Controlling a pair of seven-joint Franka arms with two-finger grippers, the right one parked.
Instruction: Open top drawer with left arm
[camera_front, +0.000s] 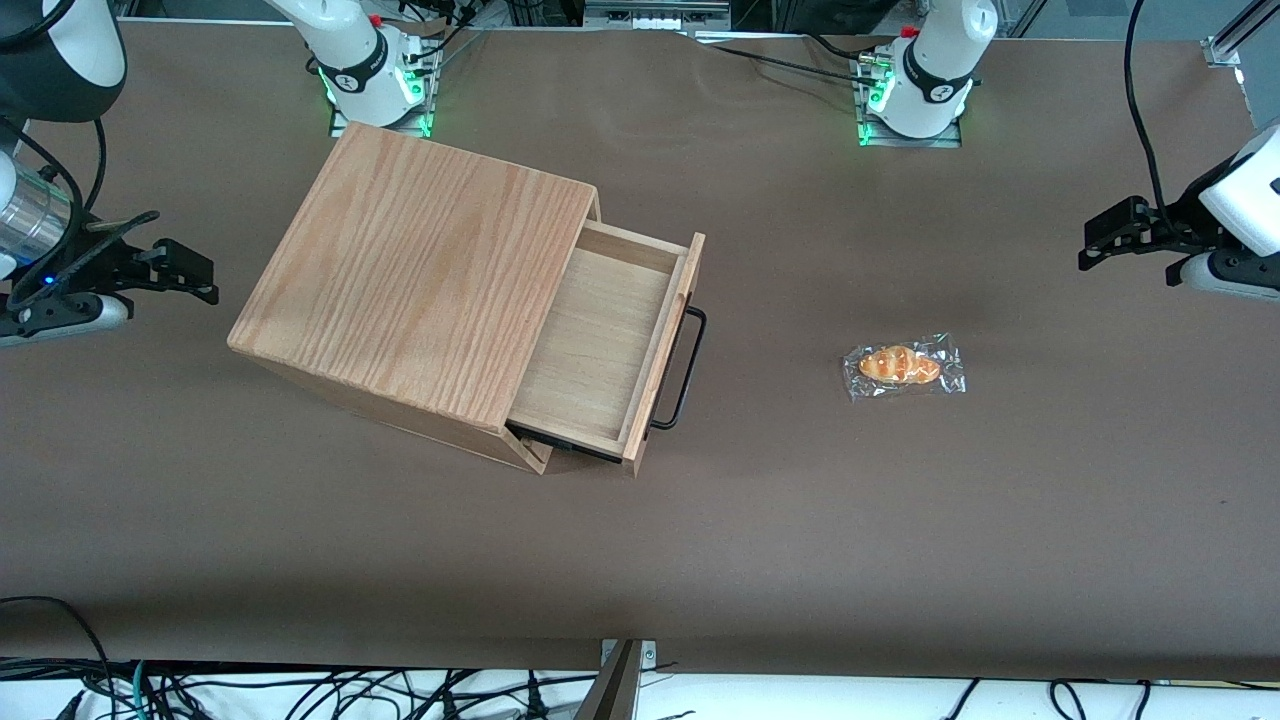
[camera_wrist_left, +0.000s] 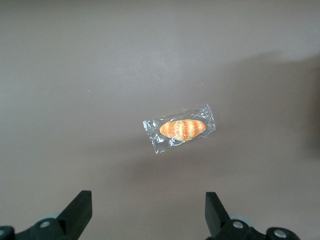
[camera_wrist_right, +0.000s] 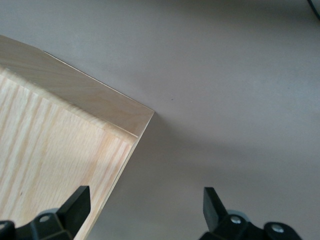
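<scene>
Covering the whole work area is a matte brown table surface (camera_front: 900, 520), with tangled black cables (camera_front: 300, 690) along its edge nearest the front camera. One oak-grain wooden cabinet (camera_front: 410, 270) sits toward the parked arm's end, its shallow light-wood top drawer (camera_front: 600, 340) pulled out, its thin black bar handle (camera_front: 685, 370) in the air. One plastic-wrapped orange bread roll (camera_wrist_left: 182, 129) lies well apart. Over the working arm's end hangs the glossy white left arm (camera_front: 1240, 190) (its small black two-finger gripper (camera_wrist_left: 148, 212) spread wide, holding nothing).
</scene>
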